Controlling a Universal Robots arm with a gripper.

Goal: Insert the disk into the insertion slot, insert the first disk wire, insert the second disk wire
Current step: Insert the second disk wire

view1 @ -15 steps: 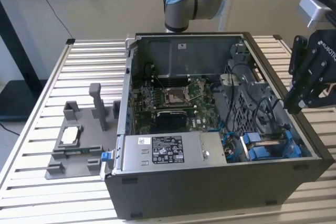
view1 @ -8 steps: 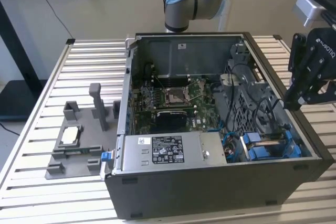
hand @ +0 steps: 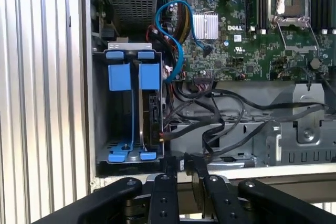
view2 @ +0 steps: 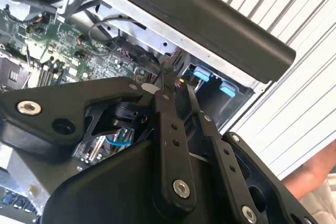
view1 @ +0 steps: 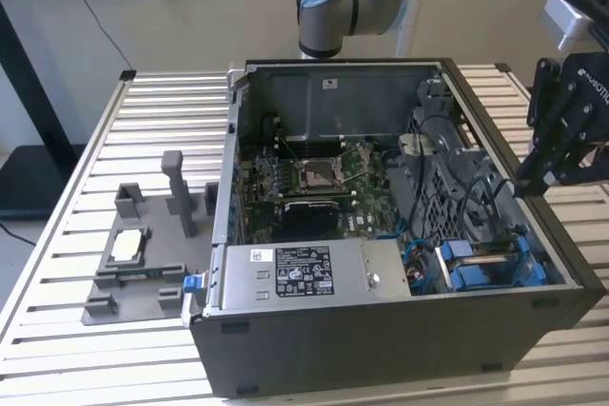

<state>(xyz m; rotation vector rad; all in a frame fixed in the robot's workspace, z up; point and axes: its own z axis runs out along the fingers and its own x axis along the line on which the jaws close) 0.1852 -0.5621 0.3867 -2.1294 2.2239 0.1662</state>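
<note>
Reading across from the exterior view's left, count one slatted worktop (view1: 48,349) bearing one grey fixture (view1: 143,278), with one small silver chip (view1: 127,246) lying flat on it. Next, find one open computer case (view1: 381,349) standing just beside that fixture. Inside, along the near wall, note one silver power-supply box (view1: 314,273) with one printed label; behind it, one green motherboard (view1: 366,168) carrying one bare processor socket (view1: 317,174). Further right, toward the near corner, meet the insertion slot (view1: 500,252), a single bay edged in blue. Turn to the first wrist view for the disk (hand: 153,111), standing on edge inside that bay, with one of two side-by-side blue plates (hand: 149,77) at its end; count also two blue tabs (hand: 128,156) at the bay's opposite end, one blue cable (hand: 178,51) looping just beside the bay, and black wires (hand: 226,114) too tangled to number. Last, at the exterior view's far right, see one gripper (view1: 526,183) hovering above the case's right wall, apart from the slot and holding a black cable. Judge its two fingers (hand: 169,170) (view2: 169,103), in both wrist views, drawn close together with the cable clamped between.
</note>
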